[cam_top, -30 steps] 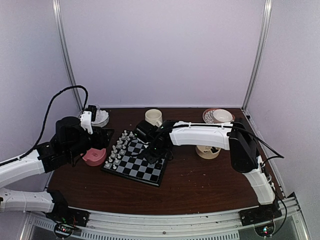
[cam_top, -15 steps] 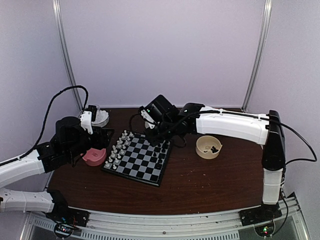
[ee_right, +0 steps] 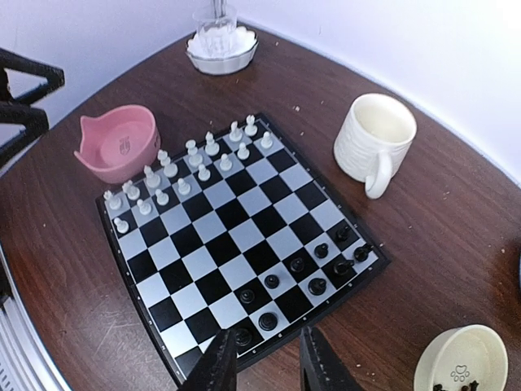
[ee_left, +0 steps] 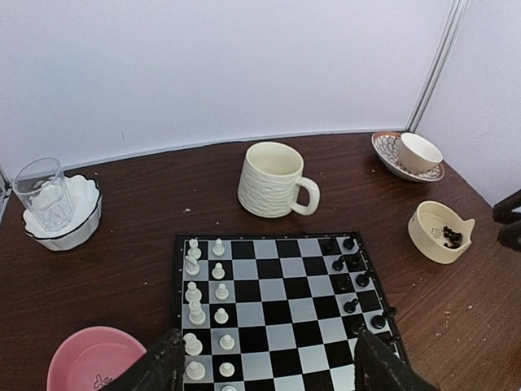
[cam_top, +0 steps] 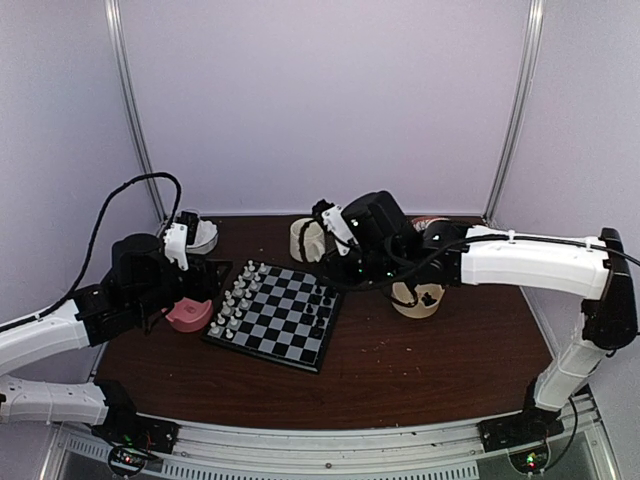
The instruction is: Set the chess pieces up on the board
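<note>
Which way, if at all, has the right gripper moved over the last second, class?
Yes. In the top view the right gripper has drawn back off the board, up and rightward, ending near the cream mug.

Robot lab cell: plain white walls [cam_top: 320, 100], aluminium corner posts [cam_top: 517, 100], dark table [cam_top: 400, 370].
</note>
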